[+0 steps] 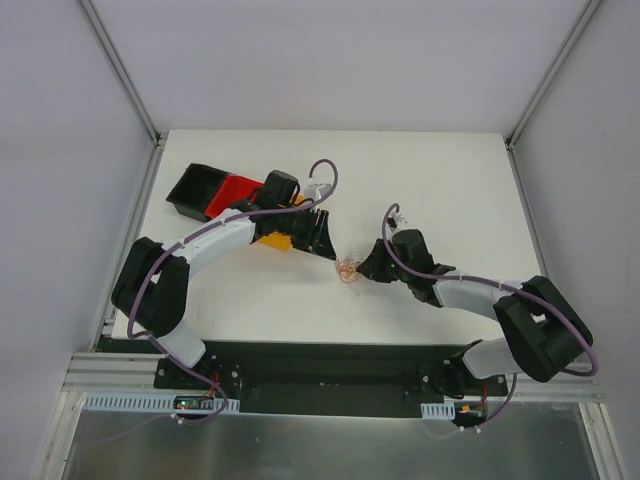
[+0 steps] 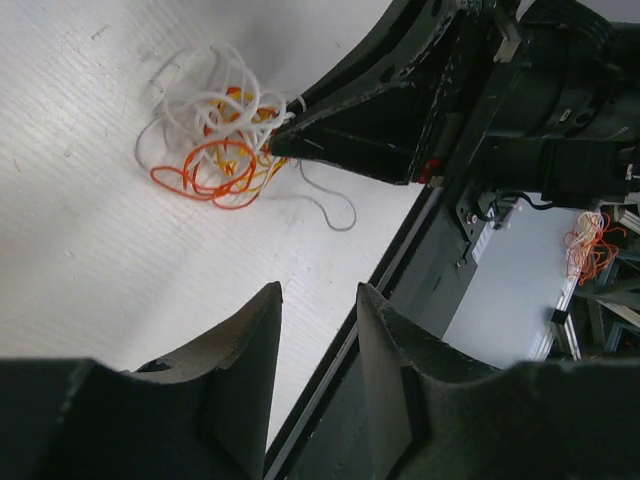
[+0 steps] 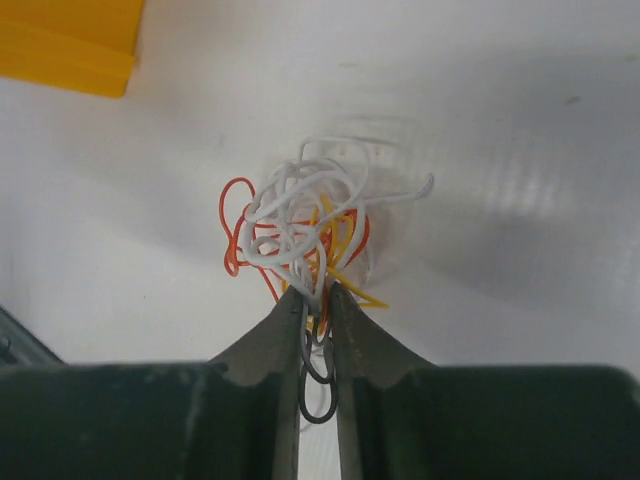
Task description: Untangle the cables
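In the middle of the top view, on the worktop (image 1: pixel 450 190), lie the cables (image 3: pixel 300 225), a light, floppy tangle. The right gripper (image 3: pixel 310 295) pinches its right edge with tight jaws. The left gripper (image 2: pixel 318 295) has jaws a little apart, holding nothing. It should grab one loose loop.

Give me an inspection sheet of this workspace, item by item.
Surface: white table.
Job's things: tangle of white, orange and yellow wires, knotted, mid-table.
Clutter: black bin, red bin, yellow bin, far left.
Tools: right tool shut on tangle; left tool open, holding nothing.
Cables: purple arm cables along both arms.
Surroundings: grey walls.
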You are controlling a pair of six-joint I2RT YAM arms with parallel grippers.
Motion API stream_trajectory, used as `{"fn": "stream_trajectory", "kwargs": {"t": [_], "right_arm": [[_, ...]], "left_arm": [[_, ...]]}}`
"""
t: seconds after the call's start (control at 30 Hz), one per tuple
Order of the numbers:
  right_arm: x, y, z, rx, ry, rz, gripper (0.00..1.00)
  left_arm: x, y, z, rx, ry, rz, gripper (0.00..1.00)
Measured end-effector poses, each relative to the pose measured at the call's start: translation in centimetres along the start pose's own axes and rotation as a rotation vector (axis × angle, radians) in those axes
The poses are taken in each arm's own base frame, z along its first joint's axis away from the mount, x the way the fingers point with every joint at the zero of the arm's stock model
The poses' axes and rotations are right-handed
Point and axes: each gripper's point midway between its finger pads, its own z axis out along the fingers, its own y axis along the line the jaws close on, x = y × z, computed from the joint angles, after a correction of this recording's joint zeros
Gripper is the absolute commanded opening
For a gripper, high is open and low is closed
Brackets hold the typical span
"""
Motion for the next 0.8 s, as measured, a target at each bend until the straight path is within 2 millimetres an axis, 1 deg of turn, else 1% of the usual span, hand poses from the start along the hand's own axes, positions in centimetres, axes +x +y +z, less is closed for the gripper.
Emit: {"fn": "stream_trajectory", "kwargs": {"t": [0.07,0.1,0.23,0.3,0.37,0.43,0.57,0.8], "right_arm": [[0.4,1.1,0.3,-0.068,0.028,-0.018,0.02],[0.7,1.7,0.4,-0.105,0.041,-0.028,0.01],[1.0,4.4,-0.1,-0.276,0.061,-0.064,0.01],[1.2,5.4,-0.5,-0.342,0.063,-0.077,0.00],[1.5,5.9,-0.9,-0.390,0.064,-0.086,0.00],[1.6,5.9,-1.2,-0.420,0.053,-0.088,0.01],[1.5,4.8,-1.9,-0.437,0.011,-0.065,0.00],[-0.5,3.8,-3.6,-0.511,-0.114,0.019,0.00]], "left_arm": [[0.0,0.0,0.0,0.000,0.000,0.007,0.41],[0.0,0.1,0.0,0.000,0.001,0.014,0.43],[0.2,0.3,0.1,-0.001,0.009,0.043,0.46],[0.5,0.6,0.1,-0.006,0.023,0.050,0.47],[0.8,0.7,0.1,-0.011,0.038,0.058,0.47],[1.0,0.8,0.0,-0.015,0.051,0.064,0.48],[1.2,0.7,-0.2,-0.006,0.065,0.080,0.50],[1.6,0.0,-0.1,0.049,0.096,0.083,0.49]]}}
